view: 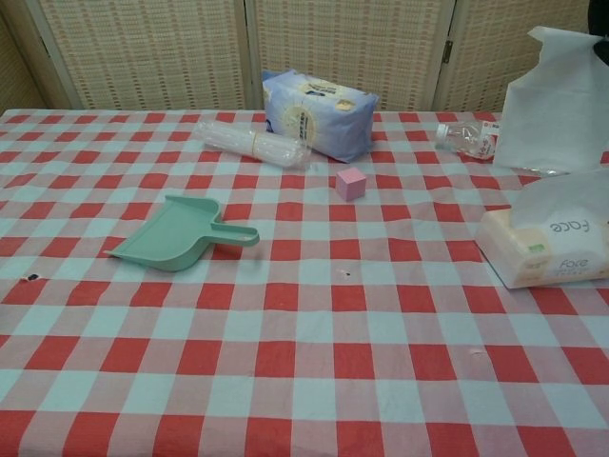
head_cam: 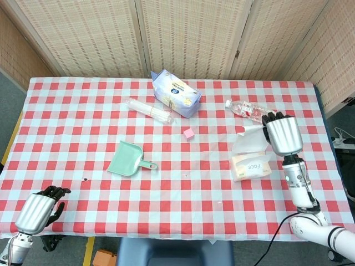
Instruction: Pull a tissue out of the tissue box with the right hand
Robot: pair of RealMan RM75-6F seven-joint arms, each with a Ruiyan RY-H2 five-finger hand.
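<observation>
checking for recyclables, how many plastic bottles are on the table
1: a plastic bottle lying on its side near the table's far right, beyond the tissue box. The held tissue hides part of it.

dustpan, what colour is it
Mint green, the dustpan, handle included. It shows best in the chest view, lying on the checked cloth.

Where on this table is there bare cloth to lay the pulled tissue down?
Bare cloth spans the near edge in front of the dustpan and tissue box, and between them. Crowded: the far middle, around the wipes pack, cup sleeve, pink cube and bottle.
</observation>
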